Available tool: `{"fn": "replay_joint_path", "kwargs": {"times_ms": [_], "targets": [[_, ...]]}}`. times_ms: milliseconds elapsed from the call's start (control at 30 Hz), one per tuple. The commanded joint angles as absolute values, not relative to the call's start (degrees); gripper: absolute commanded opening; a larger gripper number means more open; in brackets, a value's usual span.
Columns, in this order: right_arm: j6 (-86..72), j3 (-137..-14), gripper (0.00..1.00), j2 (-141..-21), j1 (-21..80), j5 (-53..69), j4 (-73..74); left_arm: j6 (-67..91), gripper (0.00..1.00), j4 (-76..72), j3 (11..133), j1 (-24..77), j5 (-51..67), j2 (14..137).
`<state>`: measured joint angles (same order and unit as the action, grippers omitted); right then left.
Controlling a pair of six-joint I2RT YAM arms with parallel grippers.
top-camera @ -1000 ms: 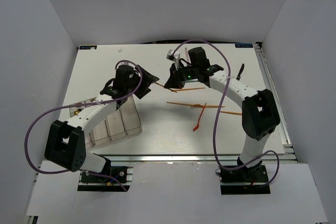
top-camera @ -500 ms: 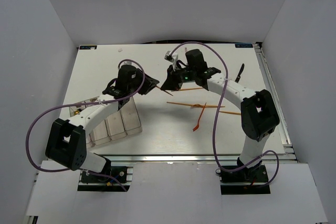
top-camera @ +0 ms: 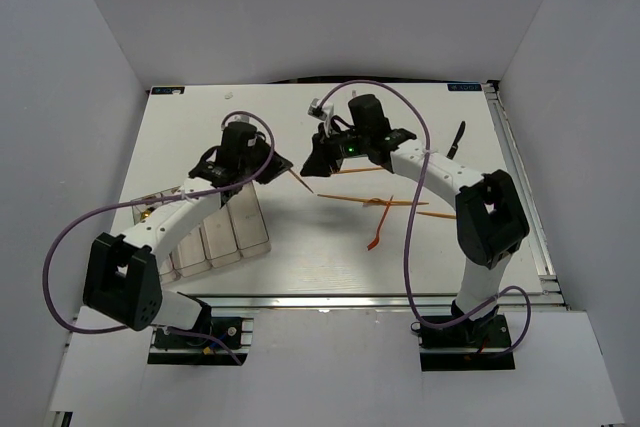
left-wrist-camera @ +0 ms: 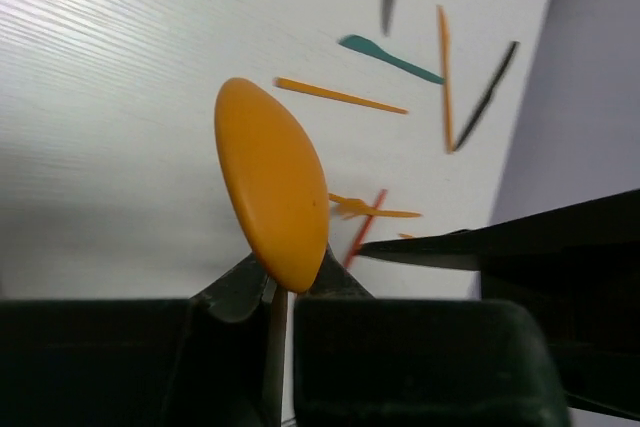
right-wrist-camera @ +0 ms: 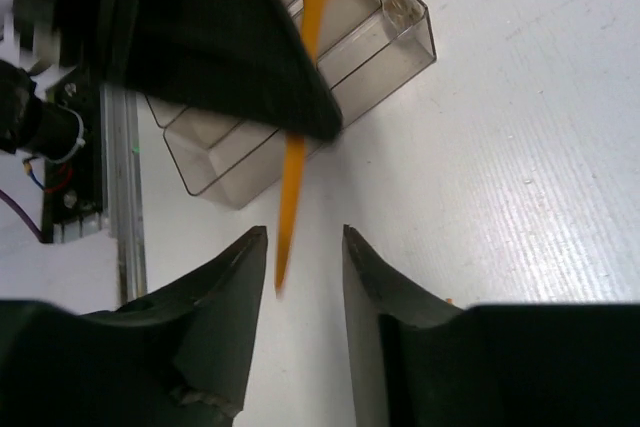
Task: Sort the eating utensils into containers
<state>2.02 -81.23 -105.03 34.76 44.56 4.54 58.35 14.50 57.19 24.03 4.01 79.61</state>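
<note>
Left wrist view: pinching orange spoon (left-wrist-camera: pixel 272 182) at its neck in closed left fingers (left-wrist-camera: pixel 240 292), aloft just right of containers (top-camera: pixel 215 237). Holding right fingers (right-wrist-camera: pixel 215 287) apart astride handle tip, seemingly not touching. Judging most sorting left: several utensils (top-camera: pixel 385 202) loose on surface (top-camera: pixel 330 257), right.

Left arm (top-camera: pixel 175 217): rose from the near edge, elbow bent, wrist over the worktop's middle. Left gripper (left-wrist-camera: pixel 285 285): clamped on an orange spoon (left-wrist-camera: pixel 272 182). Right arm (top-camera: pixel 455 182): arched leftward toward the centre. Right gripper (right-wrist-camera: pixel 303 237): fingers stood parted, close to the left gripper.
</note>
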Motion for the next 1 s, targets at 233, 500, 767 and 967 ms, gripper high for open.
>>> {"fn": "replay_joint_path", "kwargs": {"times_ms": [233,500,767,967], "targets": [[19.15,-77.17,0.46,-98.7,26.82,51.77,13.0,23.84,0.0,52.17,66.62,1.34,-7.08,68.91],[22.41,-74.0,0.4,-97.47,21.71,54.93,14.76,8.0,0.0,51.6,61.26,-7.82,-28.78,65.3],[22.15,-72.51,0.38,-96.15,19.25,55.72,14.33,-2.09,0.0,40.45,51.25,-8.44,-33.58,69.42],[22.15,-71.02,0.38,-94.83,18.19,55.99,14.5,-3.16,0.14,36.83,46.94,-8.96,-32.96,71.63]]}}
